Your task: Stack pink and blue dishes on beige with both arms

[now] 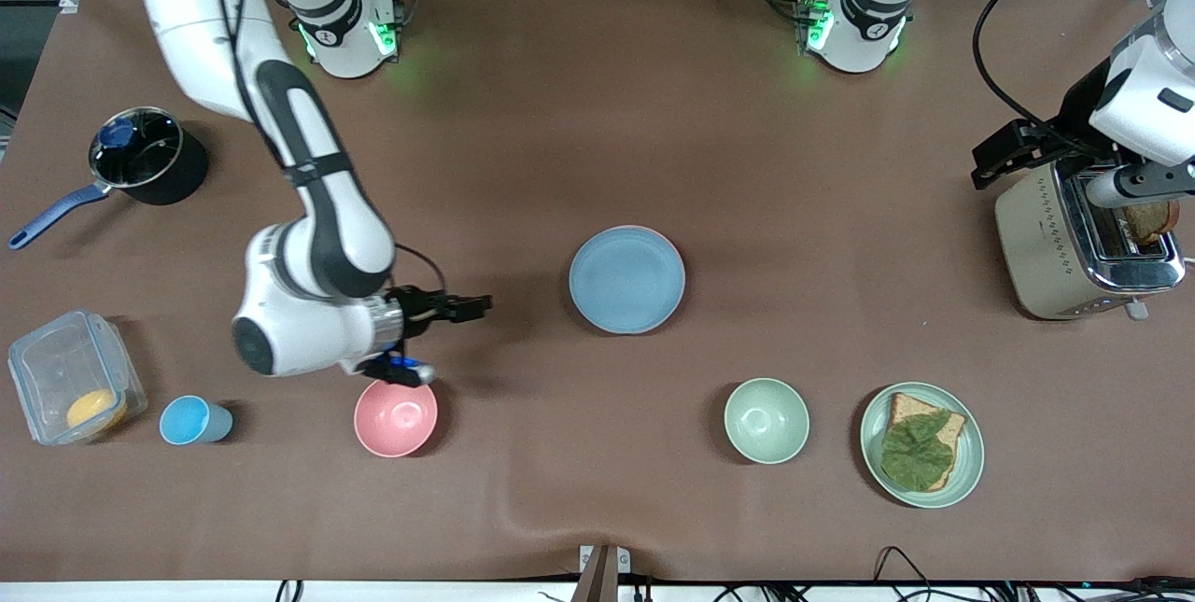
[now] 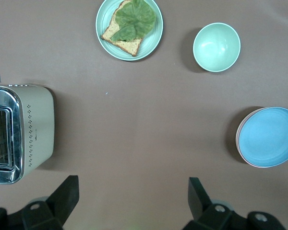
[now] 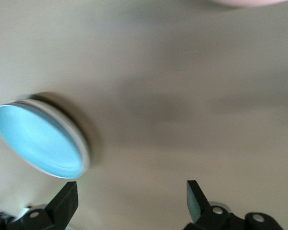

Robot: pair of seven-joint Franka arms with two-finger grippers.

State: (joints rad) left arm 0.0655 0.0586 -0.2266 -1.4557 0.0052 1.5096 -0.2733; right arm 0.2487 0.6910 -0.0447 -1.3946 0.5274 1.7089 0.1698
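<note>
Plates sit stacked mid-table, blue plate on top with pink and beige rims showing beneath. Light, stiff, smooth plastic; pinch the shallow rim. Right gripper, at the stack's nine o'clock, gapes empty; left gripper waits spread above the toaster.

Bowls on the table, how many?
2. Pink bowl beside the blue cup, under the right gripper. Green bowl beside the bread plate, toward the left arm's end. No others visible.
</note>
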